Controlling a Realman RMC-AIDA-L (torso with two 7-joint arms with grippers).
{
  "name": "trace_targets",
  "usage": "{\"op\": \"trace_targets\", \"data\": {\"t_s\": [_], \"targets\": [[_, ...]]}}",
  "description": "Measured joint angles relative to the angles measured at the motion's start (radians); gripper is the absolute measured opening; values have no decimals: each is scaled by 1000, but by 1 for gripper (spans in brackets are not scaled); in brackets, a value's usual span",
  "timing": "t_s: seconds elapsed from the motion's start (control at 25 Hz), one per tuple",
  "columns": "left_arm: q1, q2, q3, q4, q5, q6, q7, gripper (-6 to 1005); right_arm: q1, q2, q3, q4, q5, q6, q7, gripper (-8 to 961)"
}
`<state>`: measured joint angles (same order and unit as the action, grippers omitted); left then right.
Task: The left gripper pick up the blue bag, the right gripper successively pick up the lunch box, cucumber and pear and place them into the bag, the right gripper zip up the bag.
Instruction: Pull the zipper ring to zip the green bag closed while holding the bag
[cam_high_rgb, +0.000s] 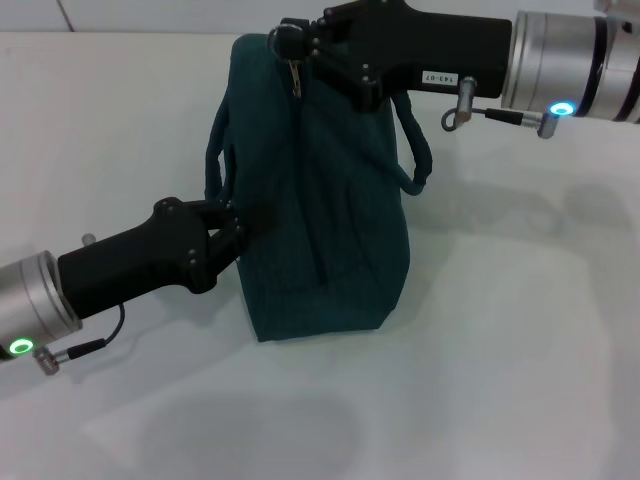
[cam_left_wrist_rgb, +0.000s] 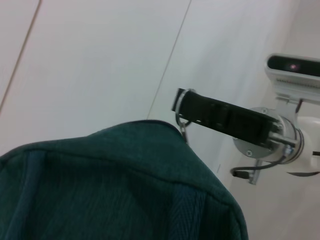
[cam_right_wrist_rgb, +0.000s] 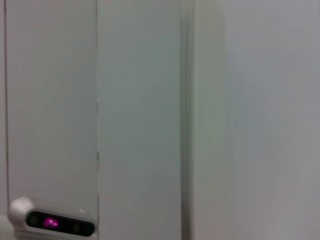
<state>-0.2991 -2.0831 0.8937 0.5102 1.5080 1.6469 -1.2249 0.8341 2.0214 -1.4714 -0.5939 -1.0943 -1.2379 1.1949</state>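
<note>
The blue bag (cam_high_rgb: 320, 220) stands upright on the white table (cam_high_rgb: 520, 330), its top closed. My left gripper (cam_high_rgb: 228, 226) is at the bag's left side, shut on the left loop handle (cam_high_rgb: 214, 160). My right gripper (cam_high_rgb: 285, 42) is at the far top corner of the bag, shut on the ring zipper pull (cam_high_rgb: 295, 76). The left wrist view shows the bag's top (cam_left_wrist_rgb: 110, 190) close up, with the right gripper (cam_left_wrist_rgb: 179, 102) beyond it holding the ring pull (cam_left_wrist_rgb: 183, 125). The lunch box, cucumber and pear are out of view.
The bag's other loop handle (cam_high_rgb: 418, 160) hangs down on its right side. The right arm's wrist camera (cam_left_wrist_rgb: 292, 65) shows in the left wrist view, and the right wrist view shows only wall panels and the left arm's wrist camera (cam_right_wrist_rgb: 52, 222).
</note>
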Motion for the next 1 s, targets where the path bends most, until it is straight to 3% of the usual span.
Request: {"op": "trace_targets", "data": {"t_s": [1.0], "targets": [[21,5,-19,-24,5,14,2,57,-2,-3,14,6,26,-19,-1,13]]}}
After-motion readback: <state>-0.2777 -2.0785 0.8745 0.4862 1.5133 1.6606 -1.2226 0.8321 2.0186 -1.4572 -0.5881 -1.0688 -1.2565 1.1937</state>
